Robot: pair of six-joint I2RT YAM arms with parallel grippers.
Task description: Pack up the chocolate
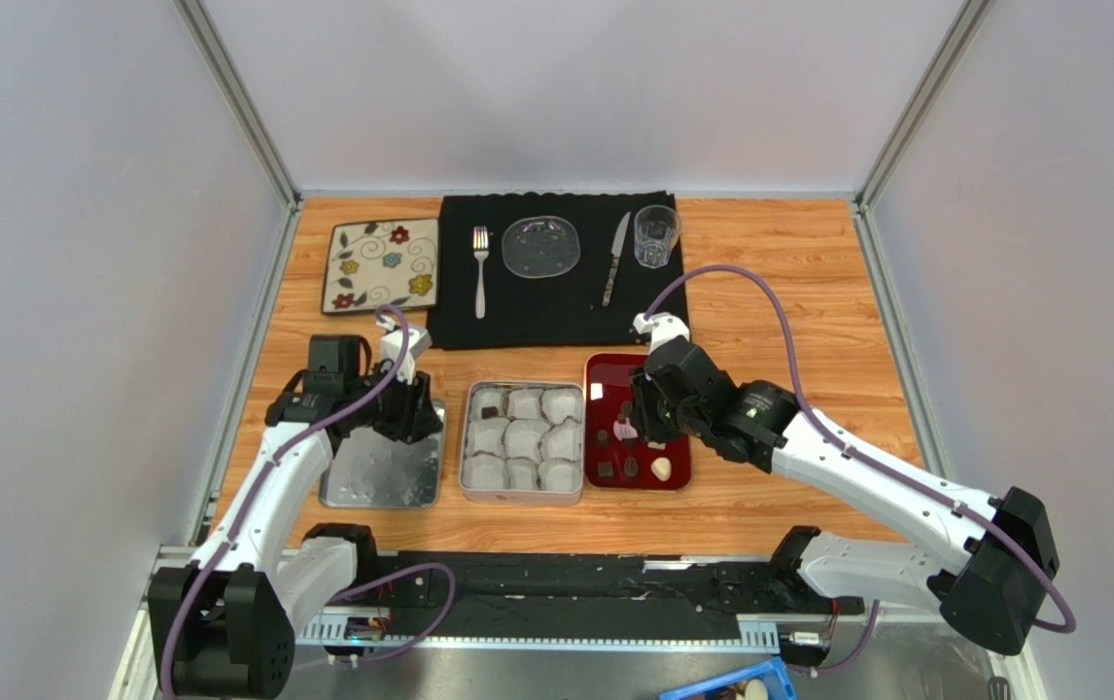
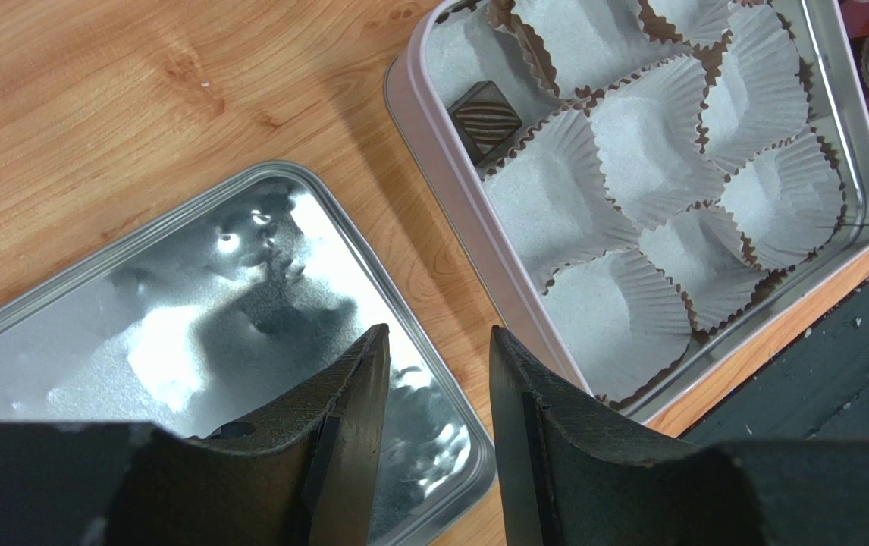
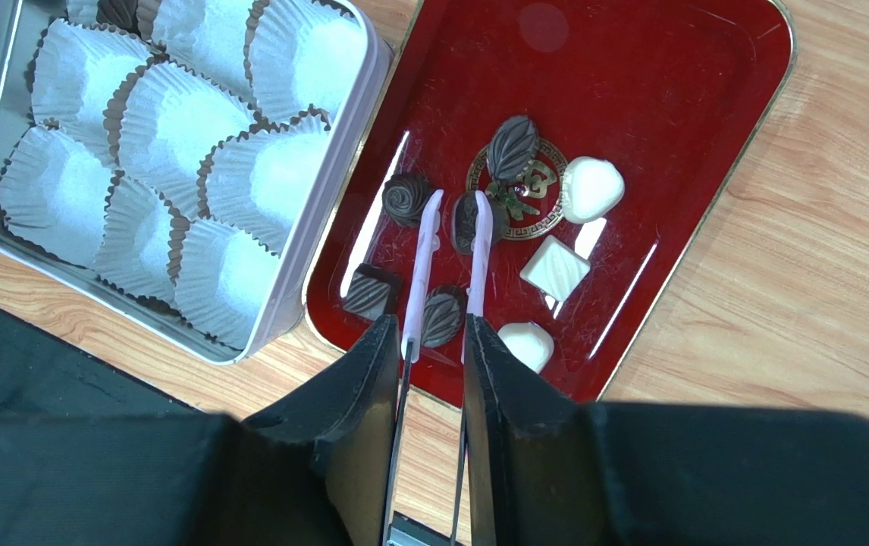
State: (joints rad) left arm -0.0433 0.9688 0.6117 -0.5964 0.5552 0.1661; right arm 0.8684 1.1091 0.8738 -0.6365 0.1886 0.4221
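Note:
Several chocolates lie on the red tray: dark ones, and cream-white ones. My right gripper is shut on pink-tipped tongs. The right tong tip is over a dark piece on the tray, the left tip beside it. The tin holds crinkled white paper cups, and one dark square chocolate sits in a corner cup. My left gripper is open and empty over the corner of the tin lid, beside the tin.
A black placemat at the back carries a fork, a glass plate, a knife and a glass. A flowered tile lies to its left. A black strip runs along the near edge.

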